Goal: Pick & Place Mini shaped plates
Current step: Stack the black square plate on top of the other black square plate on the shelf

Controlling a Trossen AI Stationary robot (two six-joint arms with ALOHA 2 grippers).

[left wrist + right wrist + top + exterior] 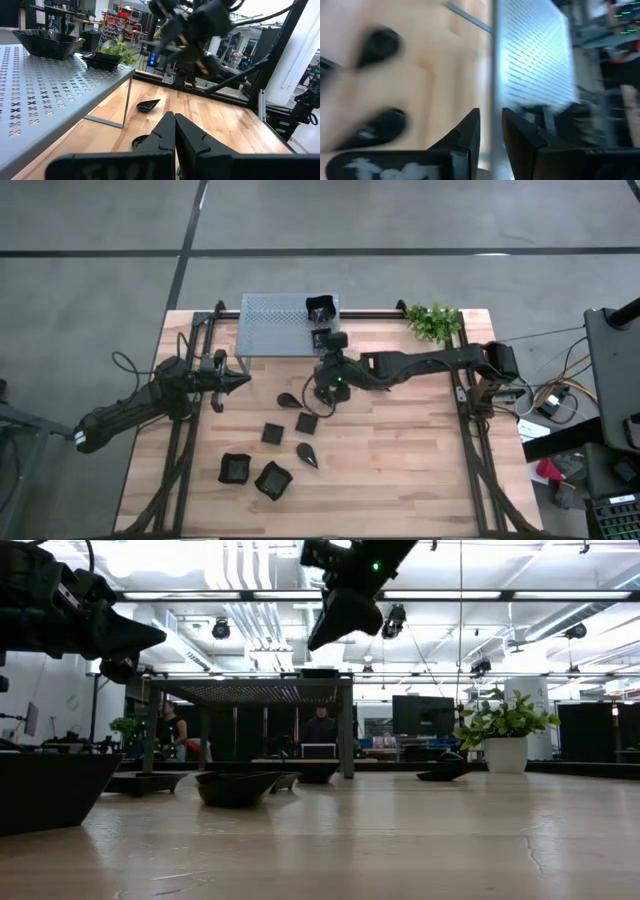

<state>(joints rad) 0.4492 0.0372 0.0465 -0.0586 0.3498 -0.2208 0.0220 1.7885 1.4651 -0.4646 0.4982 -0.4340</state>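
The right claw (328, 392) hangs over the middle of the worktop (400, 470) just in front of the grey shelf (270, 325), fingers a little apart and nothing between them. Two mini shaped plates (320, 308) sit on the shelf's right end; the rest lie loose on the wood: a teardrop (290, 399), small flat squares (307, 422), another teardrop (307, 453) and two wavy-rimmed dishes (236, 469) nearer the front. They look light, stiff and glossy, so likely slippery and quick to skid. A pinch across a raised rim or a teardrop's narrow tip looks the safest bet. The left claw (228, 381) waits pressed shut by the shelf's left leg
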